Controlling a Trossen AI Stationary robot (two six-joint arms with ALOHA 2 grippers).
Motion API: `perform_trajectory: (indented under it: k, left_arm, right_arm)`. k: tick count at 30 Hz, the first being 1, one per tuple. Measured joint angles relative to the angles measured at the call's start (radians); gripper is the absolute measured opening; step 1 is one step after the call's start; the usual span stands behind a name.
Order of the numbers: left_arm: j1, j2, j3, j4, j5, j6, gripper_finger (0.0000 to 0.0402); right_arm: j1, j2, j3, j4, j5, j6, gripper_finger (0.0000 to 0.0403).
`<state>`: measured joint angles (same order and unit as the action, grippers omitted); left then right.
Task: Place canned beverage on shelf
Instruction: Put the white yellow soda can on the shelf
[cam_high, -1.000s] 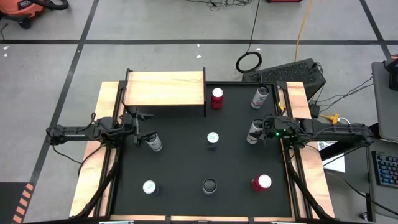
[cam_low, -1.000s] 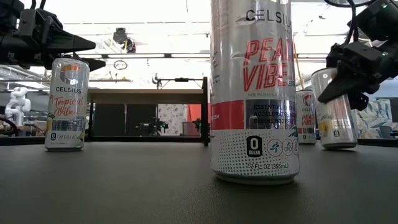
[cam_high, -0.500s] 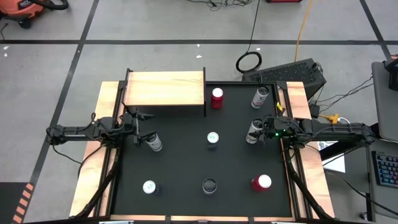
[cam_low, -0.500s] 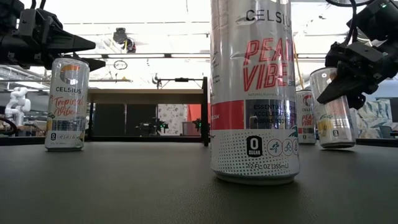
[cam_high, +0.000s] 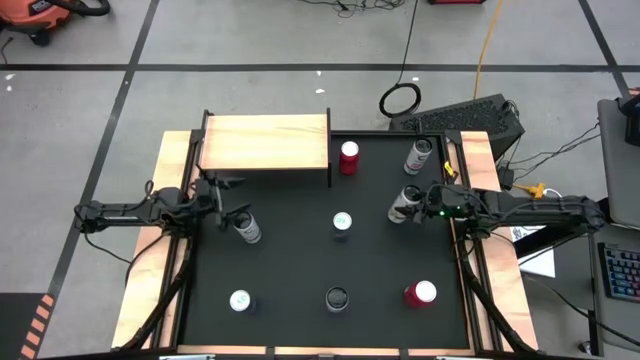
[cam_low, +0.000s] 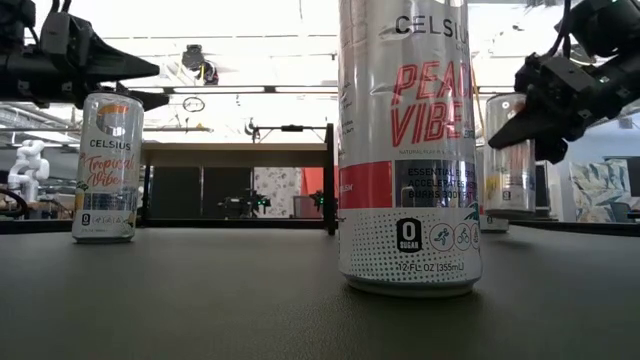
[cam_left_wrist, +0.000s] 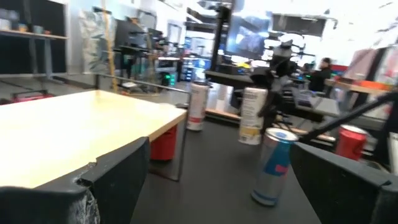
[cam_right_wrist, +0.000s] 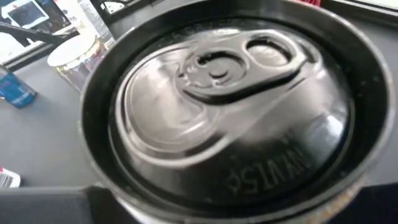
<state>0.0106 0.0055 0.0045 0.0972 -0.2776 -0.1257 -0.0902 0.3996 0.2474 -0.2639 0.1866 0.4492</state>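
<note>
The shelf (cam_high: 265, 142), a light-wood board on thin black legs, stands at the table's far left; it also shows in the low view (cam_low: 235, 155) and in the left wrist view (cam_left_wrist: 81, 124). At the right side my right gripper (cam_high: 415, 205) is shut on a silver beverage can (cam_high: 402, 204), which hangs above the table (cam_low: 510, 150). The can's top with its pull tab fills the right wrist view (cam_right_wrist: 217, 106). My left gripper (cam_high: 231, 198) waits open at the left side, just beyond a silver can (cam_high: 247, 229) that stands on its base. My right gripper pinches the silver can's side wall, in its upper half (cam_low: 522, 118), between its two fingers. The fingers come from the table's right, slanting down, and lie across the can. The can is lifted clear of the table, close to upright.
Other cans stand on the black table: a red one (cam_high: 348, 157) beside the shelf's right legs, a silver one (cam_high: 420, 155) far right, one in the middle (cam_high: 342, 222), and three along the near side (cam_high: 240, 300) (cam_high: 337, 298) (cam_high: 420, 293). Wooden rails (cam_high: 490, 230) run along both sides.
My right gripper has risen and gone a little toward the table's left and far side with the silver can. The can leaned with its base on the table before; it now hangs clear of the table and stands more upright.
</note>
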Motion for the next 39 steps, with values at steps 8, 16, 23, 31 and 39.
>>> perform_trajectory:
  k: [8, 16, 23, 31, 39]
  left_arm:
    - [0.000, 0.000, 0.000, -0.005, -0.015, 0.000, 0.0389]
    - [0.000, 0.000, 0.000, -0.007, -0.002, 0.000, 0.0389]
    - [0.000, 0.000, 0.000, -0.010, 0.023, 0.002, 0.0389]
    - [0.000, 0.000, 0.000, -0.035, 0.036, 0.080, 0.0389]
    - [0.000, 0.000, 0.000, -0.036, 0.042, 0.081, 0.0389]
  right_arm:
    - [0.000, 0.053, 0.005, 0.169, 0.001, -0.034, 0.0227]
    - [0.000, 0.149, 0.127, 0.176, 0.025, -0.094, 0.0227]
    - [0.000, 0.299, 0.307, 0.112, 0.025, -0.207, 0.0227]
    - [-0.016, 0.456, 0.448, 0.102, 0.026, -0.279, 0.0231]
    - [-0.052, 0.571, 0.535, 0.100, 0.022, -0.307, 0.0226]
